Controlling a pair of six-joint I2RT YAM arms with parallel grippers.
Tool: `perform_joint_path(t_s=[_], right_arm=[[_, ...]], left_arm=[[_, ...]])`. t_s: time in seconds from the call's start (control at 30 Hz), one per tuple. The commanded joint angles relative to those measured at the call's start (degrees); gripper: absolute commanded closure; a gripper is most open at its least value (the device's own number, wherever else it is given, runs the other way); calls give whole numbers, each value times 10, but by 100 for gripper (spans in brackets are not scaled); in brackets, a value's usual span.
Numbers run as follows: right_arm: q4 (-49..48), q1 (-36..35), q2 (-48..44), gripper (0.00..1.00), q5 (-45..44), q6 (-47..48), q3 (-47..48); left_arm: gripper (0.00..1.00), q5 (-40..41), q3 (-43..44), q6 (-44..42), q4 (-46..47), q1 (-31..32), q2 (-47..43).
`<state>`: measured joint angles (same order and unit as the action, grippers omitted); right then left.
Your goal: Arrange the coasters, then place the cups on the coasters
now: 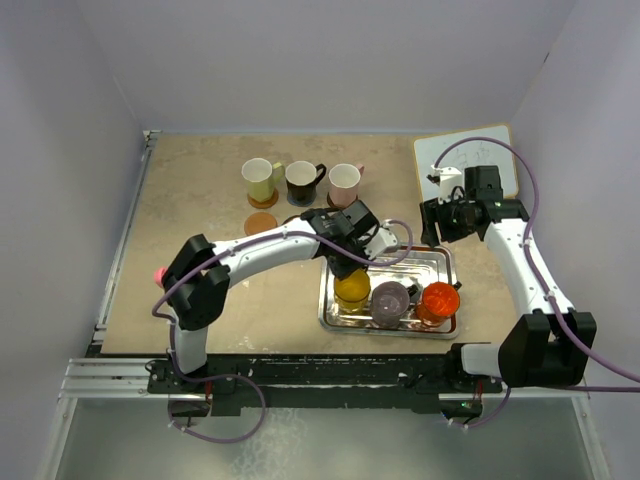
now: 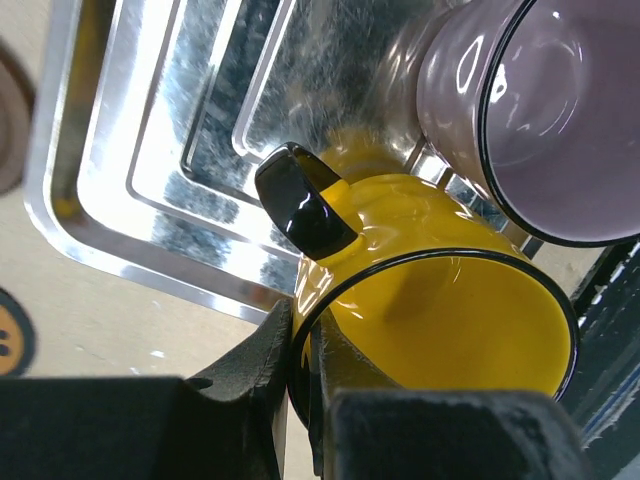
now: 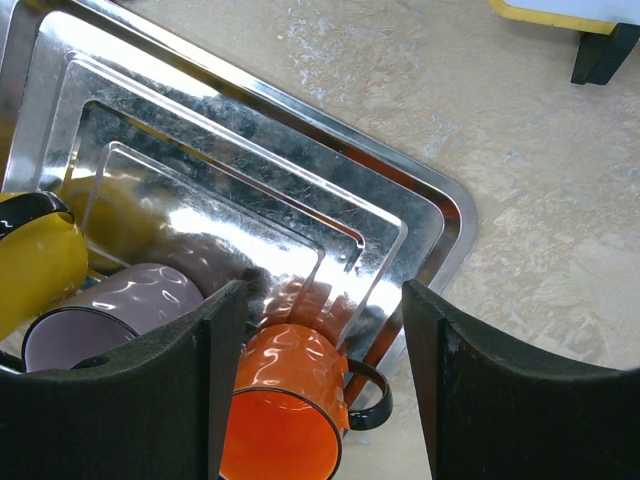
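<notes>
Left gripper (image 2: 303, 370): clenched on rim of yellow mug (image 2: 440, 300), over steel tray (image 2: 120, 200); greyish-purple mug (image 2: 470, 90) just beyond. Right gripper (image 3: 322, 300): released, empty; orange-red mug (image 3: 285, 420) below its fingers.

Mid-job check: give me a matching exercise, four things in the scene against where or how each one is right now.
Things:
1. yellow mug
2. black mug
3. orange-red mug
4. right tool

States:
A. open, holding nothing
B. in the steel tray, untouched
C. on a dark coaster at the back of the table
D. in the steel tray, rim pinched by the left tool

Pairs: 1-D, 2-C, 3-B, 4-A
</notes>
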<state>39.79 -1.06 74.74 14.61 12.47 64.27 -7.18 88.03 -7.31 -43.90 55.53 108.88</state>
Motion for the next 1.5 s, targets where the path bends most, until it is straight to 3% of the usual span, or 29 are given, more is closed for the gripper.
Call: perform_joint_path(t_s=[0.0,0.3,0.5,0.77,1.07,1.47], right_arm=[[-2,3,3,35,9,1,21],[-1,3,11,35,10,1,26],[4,3,22,35,12,3,37],[5,3,37,35,13,4,44],[14,3,53,36,15,7,56],[24,3,59,36,3,13,64]], left_arm=[[97,5,58,-90,0,-5,-17],[97,-58,123,-196,-38,-92,-15],[97,-68,125,-297,-60,-160,-35],[97,-80,131,-368,-92,-262,-35],[97,-108,152,-507,-119,-368,-2],[97,-149,210,-636,-164,-413,75]])
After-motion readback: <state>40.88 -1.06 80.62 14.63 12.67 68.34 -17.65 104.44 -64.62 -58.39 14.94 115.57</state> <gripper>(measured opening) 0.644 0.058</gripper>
